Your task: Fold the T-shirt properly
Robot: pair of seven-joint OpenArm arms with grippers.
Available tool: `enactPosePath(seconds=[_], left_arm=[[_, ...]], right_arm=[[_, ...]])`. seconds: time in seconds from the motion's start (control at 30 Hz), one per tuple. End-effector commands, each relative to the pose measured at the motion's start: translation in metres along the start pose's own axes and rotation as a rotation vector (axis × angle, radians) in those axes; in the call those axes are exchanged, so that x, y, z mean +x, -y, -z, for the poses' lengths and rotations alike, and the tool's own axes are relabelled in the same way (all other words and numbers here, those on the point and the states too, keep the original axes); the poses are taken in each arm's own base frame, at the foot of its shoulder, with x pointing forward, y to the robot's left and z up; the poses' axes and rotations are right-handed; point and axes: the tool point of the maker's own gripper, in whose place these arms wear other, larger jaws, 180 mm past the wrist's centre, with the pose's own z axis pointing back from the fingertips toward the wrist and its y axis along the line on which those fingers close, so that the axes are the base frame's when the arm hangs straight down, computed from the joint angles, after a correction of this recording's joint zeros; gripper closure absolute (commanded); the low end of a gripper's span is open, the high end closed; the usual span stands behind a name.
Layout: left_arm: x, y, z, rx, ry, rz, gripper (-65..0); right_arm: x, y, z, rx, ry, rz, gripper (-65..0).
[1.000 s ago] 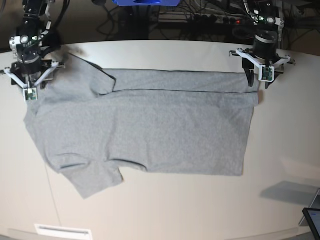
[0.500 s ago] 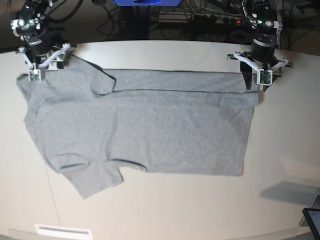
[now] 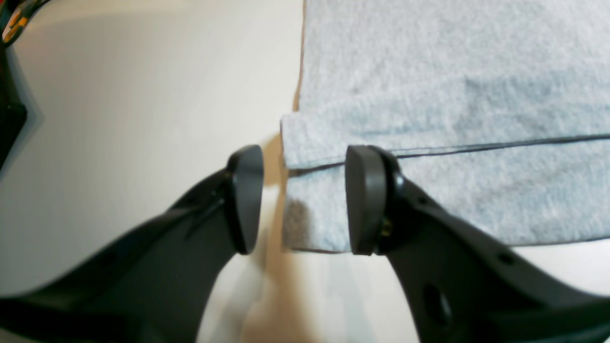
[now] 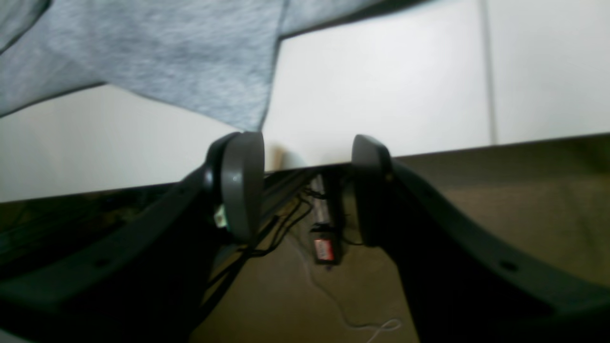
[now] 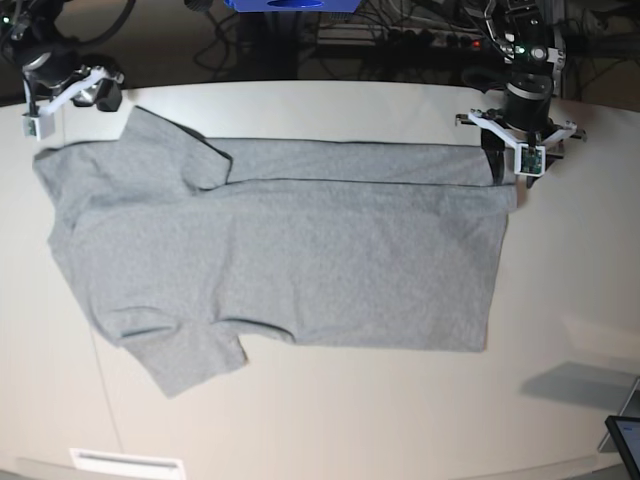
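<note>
The grey T-shirt point(image 5: 290, 250) lies flat on the pale table point(image 5: 400, 410), plain side up, with a strip along its far edge folded over. Its sleeves, at the left, point to the near and far sides. My left gripper point(image 5: 508, 162) hovers at the shirt's far right corner. In the left wrist view the left gripper point(image 3: 305, 200) is open, and the folded corner of the T-shirt point(image 3: 452, 71) lies on the table under the gap. My right gripper point(image 5: 68, 95) is at the table's far left edge, off the cloth. In the right wrist view the right gripper point(image 4: 305, 190) is open and empty, with the T-shirt point(image 4: 167, 57) ahead of it.
Behind the table's far edge are cables and a power strip point(image 5: 420, 38), and a blue object point(image 5: 285, 5). A dark screen corner point(image 5: 625, 440) shows at the bottom right. The right wrist view looks past the table edge point(image 4: 429, 150) to the floor.
My right gripper has pulled back from the shirt's left shoulder to the table's far left edge, leaving the cloth spread flat. The left gripper has shifted only slightly.
</note>
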Motion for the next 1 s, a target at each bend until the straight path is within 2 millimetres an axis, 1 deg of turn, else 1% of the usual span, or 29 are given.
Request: enactPosePath(seconds=[0.0, 0.27, 0.37, 0.5, 0.57, 0.63, 0.77, 0.97], left_arm=[[0.01, -0.004, -0.002, 0.01, 0.039, 0.004, -27.2], [0.01, -0.004, -0.002, 0.01, 0.038, 0.006, -27.2], [0.01, -0.004, -0.002, 0.01, 0.038, 0.006, -27.2], [0.009, -0.005, -0.002, 0.012, 0.036, 0.009, -27.2], [0.009, -0.005, -0.002, 0.012, 0.036, 0.009, -27.2], [0.009, -0.007, -0.002, 0.016, 0.036, 0.008, -27.2], [0.0, -0.007, 0.0, 0.015, 0.014, 0.001, -27.2], [-0.013, -0.004, 0.002, 0.006, -0.016, -0.011, -27.2]], right_arm=[[0.008, 0.0, -0.003, 0.001, 0.03, -0.011, -28.4], [0.007, -0.002, 0.002, 0.02, 0.022, 0.0, -28.6], [0.0, -0.001, 0.008, 0.038, -0.001, 0.012, -29.5], [-0.013, -0.015, 0.02, 0.104, -0.069, -0.074, -36.0], [-0.013, -0.018, 0.021, 0.112, -0.065, -0.074, -39.5], [-0.013, -0.019, 0.022, 0.116, -0.066, -0.076, -40.0], [-0.009, -0.021, 0.024, 0.122, -0.057, -0.078, -40.0], [-0.008, -0.023, 0.024, 0.127, -0.055, -0.081, -40.0]])
